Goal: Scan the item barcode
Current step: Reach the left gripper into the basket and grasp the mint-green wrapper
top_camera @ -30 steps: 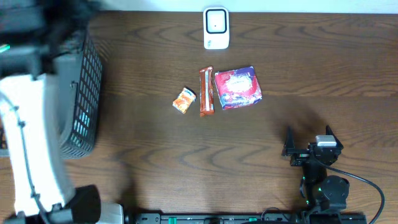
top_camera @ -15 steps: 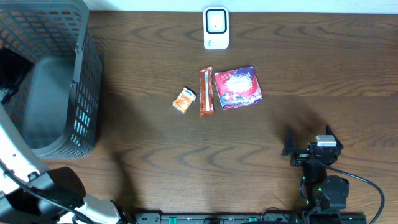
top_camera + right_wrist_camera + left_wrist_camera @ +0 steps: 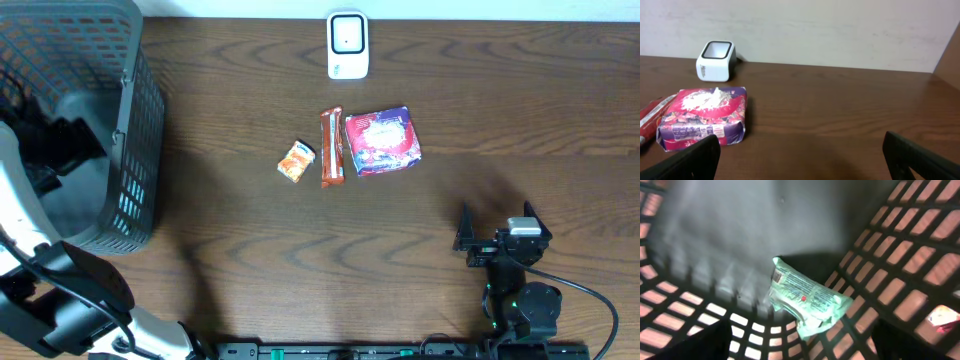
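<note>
The left end effector [image 3: 807, 347] hangs spread and empty inside the basket [image 3: 140, 120] at the upper left, facing a green-white pouch [image 3: 807, 300] on its floor. The right end effector [image 3: 802, 157], also spread and empty, sits lower right. Mid-frame, below the scanner [image 3: 347, 44], lie a small orange packet [image 3: 296, 160], a red bar [image 3: 332, 148] and a purple pack [image 3: 382, 140], probably still to scan. All look light, soft and slick-wrapped; pinching across the narrow width near the middle seems safest

On the right I have bare worktop [image 3: 840, 125] clear up to the purple packet [image 3: 704, 116]. On the left the mesh walls of the basket [image 3: 920, 240] close me in, with a green packet [image 3: 807, 299] lying against them.
</note>
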